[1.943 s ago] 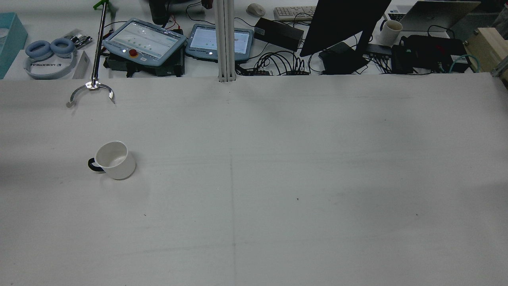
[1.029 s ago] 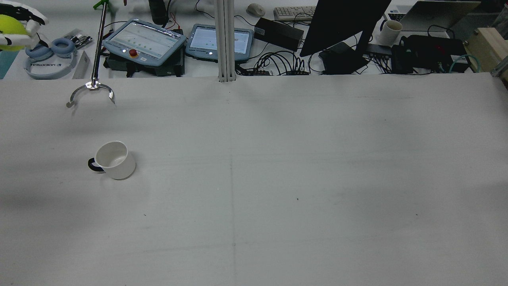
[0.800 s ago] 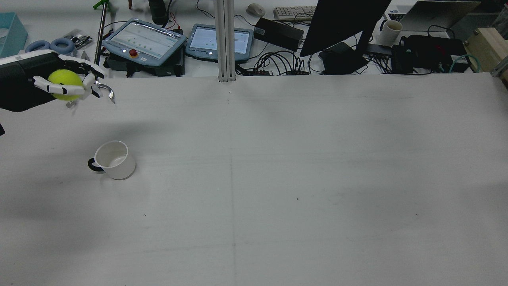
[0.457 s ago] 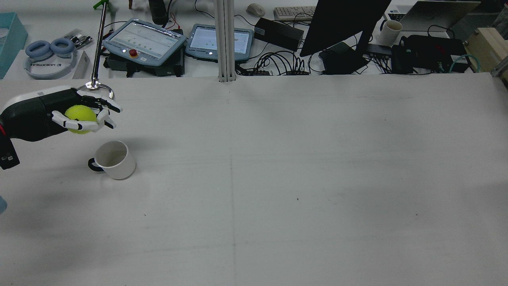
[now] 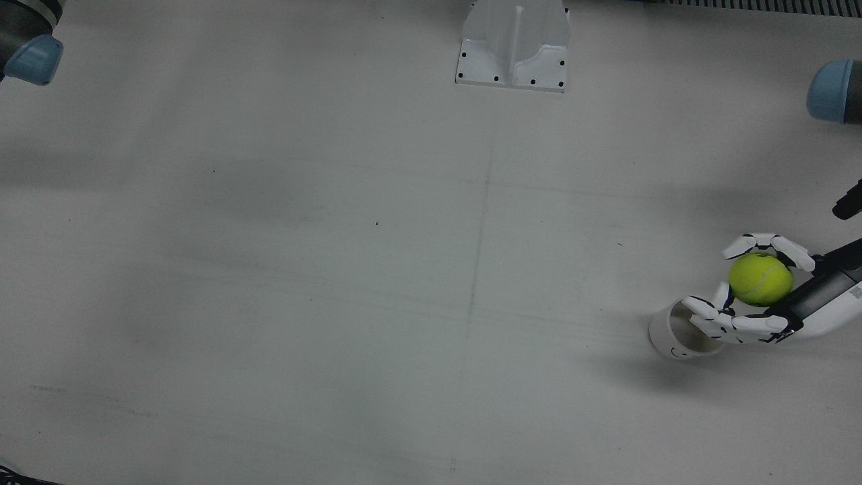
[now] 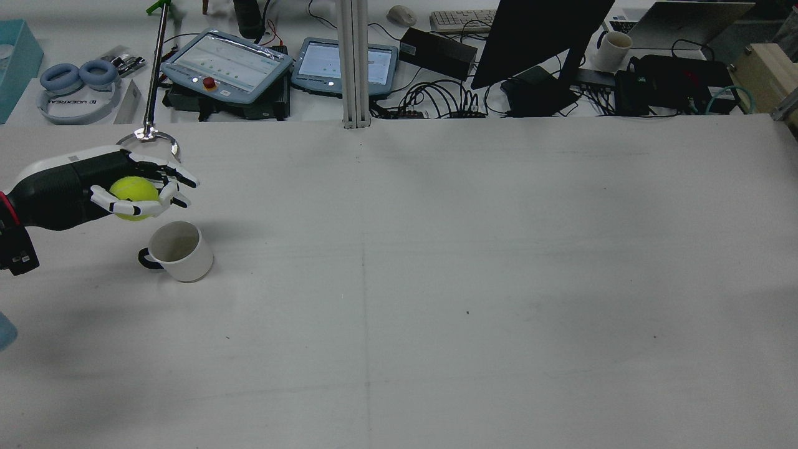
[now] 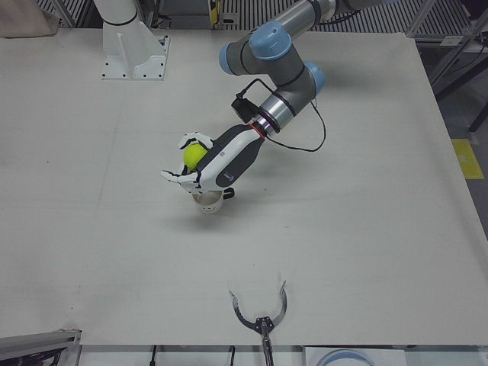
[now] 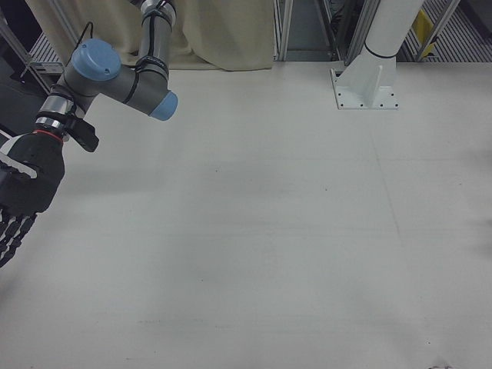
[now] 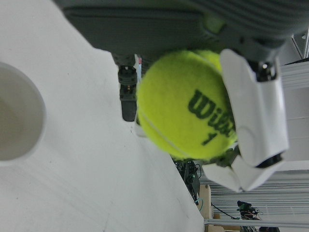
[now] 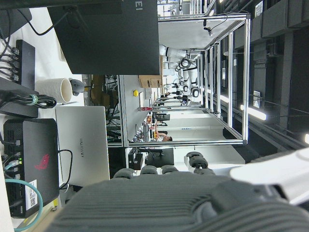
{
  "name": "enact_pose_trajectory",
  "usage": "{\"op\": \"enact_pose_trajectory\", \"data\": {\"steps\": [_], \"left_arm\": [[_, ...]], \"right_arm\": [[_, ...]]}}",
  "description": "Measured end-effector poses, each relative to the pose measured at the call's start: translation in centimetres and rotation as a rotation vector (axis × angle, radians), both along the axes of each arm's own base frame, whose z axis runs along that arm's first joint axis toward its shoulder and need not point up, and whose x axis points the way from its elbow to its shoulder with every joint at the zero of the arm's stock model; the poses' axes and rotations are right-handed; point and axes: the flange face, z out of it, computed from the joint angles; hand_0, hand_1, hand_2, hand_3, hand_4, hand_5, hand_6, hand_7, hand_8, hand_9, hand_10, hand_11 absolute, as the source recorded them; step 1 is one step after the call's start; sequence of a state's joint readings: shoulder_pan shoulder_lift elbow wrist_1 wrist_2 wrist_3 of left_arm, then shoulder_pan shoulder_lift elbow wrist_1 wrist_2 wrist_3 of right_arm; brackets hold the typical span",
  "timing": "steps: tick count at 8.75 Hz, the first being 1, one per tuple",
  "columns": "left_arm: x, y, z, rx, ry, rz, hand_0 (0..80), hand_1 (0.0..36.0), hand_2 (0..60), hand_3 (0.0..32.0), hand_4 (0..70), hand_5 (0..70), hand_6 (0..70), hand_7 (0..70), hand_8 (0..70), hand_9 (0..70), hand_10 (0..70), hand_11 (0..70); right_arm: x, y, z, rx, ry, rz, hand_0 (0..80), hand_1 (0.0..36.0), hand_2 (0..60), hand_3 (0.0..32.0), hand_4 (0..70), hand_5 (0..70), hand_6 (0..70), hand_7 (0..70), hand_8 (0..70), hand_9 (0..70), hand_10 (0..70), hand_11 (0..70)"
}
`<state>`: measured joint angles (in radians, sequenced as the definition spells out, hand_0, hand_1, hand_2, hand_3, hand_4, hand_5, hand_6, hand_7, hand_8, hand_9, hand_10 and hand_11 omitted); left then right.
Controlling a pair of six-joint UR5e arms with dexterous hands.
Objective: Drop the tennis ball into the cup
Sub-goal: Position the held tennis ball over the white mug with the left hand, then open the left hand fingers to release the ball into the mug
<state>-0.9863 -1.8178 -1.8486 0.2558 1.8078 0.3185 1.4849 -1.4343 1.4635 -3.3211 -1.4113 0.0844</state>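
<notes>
A yellow-green tennis ball (image 6: 133, 190) sits in my left hand (image 6: 118, 187), which is shut on it. The hand hovers above the table, just beside and above the white cup (image 6: 177, 249) with a black handle, which stands upright and empty. In the front view the ball (image 5: 759, 279) is off to one side of the cup (image 5: 673, 337), while the fingers (image 5: 731, 325) reach over its rim. The left hand view shows the ball (image 9: 186, 104) close up and the cup's rim (image 9: 34, 121) to the left of it. My right hand (image 8: 19, 196) hangs at the table's far side, fingers stretched out, empty.
A metal grabber claw (image 6: 146, 138) lies on the table's far edge, close behind my left hand. The arm pedestal (image 5: 513, 47) stands at the table's edge, midway along. Tablets, a monitor, cables and a second mug (image 6: 611, 50) crowd the bench beyond the table.
My left hand came in from the left with the ball and moved down and forward toward the cup. The cup has not moved.
</notes>
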Motion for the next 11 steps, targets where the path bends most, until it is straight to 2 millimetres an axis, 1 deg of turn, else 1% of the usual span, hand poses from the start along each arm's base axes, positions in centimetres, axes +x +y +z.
{"op": "enact_pose_trajectory", "data": {"steps": [1, 2, 3, 4, 5, 6, 7, 8, 9, 10, 11], "left_arm": [[0.0, -0.2, -0.1, -0.004, 0.004, -0.021, 53.3, 21.5, 37.8, 0.0, 42.4, 16.7, 64.3, 70.0, 51.7, 70.0, 19.8, 29.7], [0.1, -0.4, -0.1, -0.009, 0.007, -0.038, 52.2, 20.3, 40.4, 0.0, 41.2, 18.8, 69.8, 70.0, 52.3, 70.0, 19.7, 29.4], [0.2, -0.6, -0.1, -0.013, 0.009, -0.049, 51.7, 20.7, 41.4, 0.0, 40.4, 17.1, 70.0, 70.0, 51.9, 70.0, 19.4, 29.0], [0.5, -0.5, 0.0, -0.016, 0.007, -0.051, 49.3, 20.2, 47.9, 0.0, 39.2, 15.6, 59.5, 70.0, 48.5, 69.9, 18.3, 27.3], [0.8, -0.5, 0.1, -0.019, 0.005, -0.050, 48.4, 18.2, 47.3, 0.0, 38.5, 16.6, 67.3, 70.0, 49.2, 69.0, 17.9, 26.5], [0.8, -0.5, 0.4, -0.021, 0.002, -0.058, 48.7, 18.2, 35.8, 0.0, 33.7, 11.9, 49.5, 70.0, 37.6, 55.2, 12.2, 18.5], [0.9, -0.5, 0.5, -0.022, 0.000, -0.065, 50.1, 20.6, 25.6, 0.0, 24.6, 7.7, 24.8, 49.9, 15.3, 26.5, 4.1, 7.3], [1.1, -0.5, 0.5, -0.020, 0.000, -0.066, 52.0, 23.4, 19.3, 0.0, 20.4, 4.0, 8.1, 33.9, 2.4, 9.0, 0.1, 1.4], [1.3, -0.4, 0.5, -0.017, 0.003, -0.065, 52.7, 24.7, 18.0, 0.0, 17.3, 3.2, 2.9, 25.2, 0.0, 3.6, 0.0, 0.0], [1.4, -0.4, 0.5, -0.014, 0.006, -0.064, 53.4, 26.3, 17.6, 0.0, 13.5, 2.1, 0.5, 22.6, 0.0, 3.1, 0.0, 0.0], [1.5, -0.4, 0.5, -0.012, 0.008, -0.062, 54.7, 26.9, 16.0, 0.0, 13.8, 2.9, 1.5, 21.6, 0.0, 2.9, 0.0, 0.0]], "right_arm": [[0.0, 0.0, 0.0, 0.000, 0.000, 0.000, 0.0, 0.0, 0.0, 0.0, 0.0, 0.0, 0.0, 0.0, 0.0, 0.0, 0.0, 0.0], [0.0, 0.0, 0.0, 0.000, 0.000, 0.000, 0.0, 0.0, 0.0, 0.0, 0.0, 0.0, 0.0, 0.0, 0.0, 0.0, 0.0, 0.0], [0.0, 0.0, 0.0, 0.000, 0.000, 0.000, 0.0, 0.0, 0.0, 0.0, 0.0, 0.0, 0.0, 0.0, 0.0, 0.0, 0.0, 0.0], [0.0, 0.0, 0.0, 0.000, 0.000, 0.000, 0.0, 0.0, 0.0, 0.0, 0.0, 0.0, 0.0, 0.0, 0.0, 0.0, 0.0, 0.0], [0.0, 0.0, 0.0, 0.000, 0.000, 0.000, 0.0, 0.0, 0.0, 0.0, 0.0, 0.0, 0.0, 0.0, 0.0, 0.0, 0.0, 0.0], [0.0, 0.0, 0.0, 0.000, 0.000, 0.000, 0.0, 0.0, 0.0, 0.0, 0.0, 0.0, 0.0, 0.0, 0.0, 0.0, 0.0, 0.0], [0.0, 0.0, 0.0, 0.000, 0.000, 0.000, 0.0, 0.0, 0.0, 0.0, 0.0, 0.0, 0.0, 0.0, 0.0, 0.0, 0.0, 0.0], [0.0, 0.0, 0.0, 0.000, 0.000, 0.000, 0.0, 0.0, 0.0, 0.0, 0.0, 0.0, 0.0, 0.0, 0.0, 0.0, 0.0, 0.0], [0.0, 0.0, 0.0, 0.000, 0.000, 0.000, 0.0, 0.0, 0.0, 0.0, 0.0, 0.0, 0.0, 0.0, 0.0, 0.0, 0.0, 0.0], [0.0, 0.0, 0.0, 0.000, 0.000, 0.000, 0.0, 0.0, 0.0, 0.0, 0.0, 0.0, 0.0, 0.0, 0.0, 0.0, 0.0, 0.0], [0.0, 0.0, 0.0, 0.000, 0.000, 0.000, 0.0, 0.0, 0.0, 0.0, 0.0, 0.0, 0.0, 0.0, 0.0, 0.0, 0.0, 0.0]]}}
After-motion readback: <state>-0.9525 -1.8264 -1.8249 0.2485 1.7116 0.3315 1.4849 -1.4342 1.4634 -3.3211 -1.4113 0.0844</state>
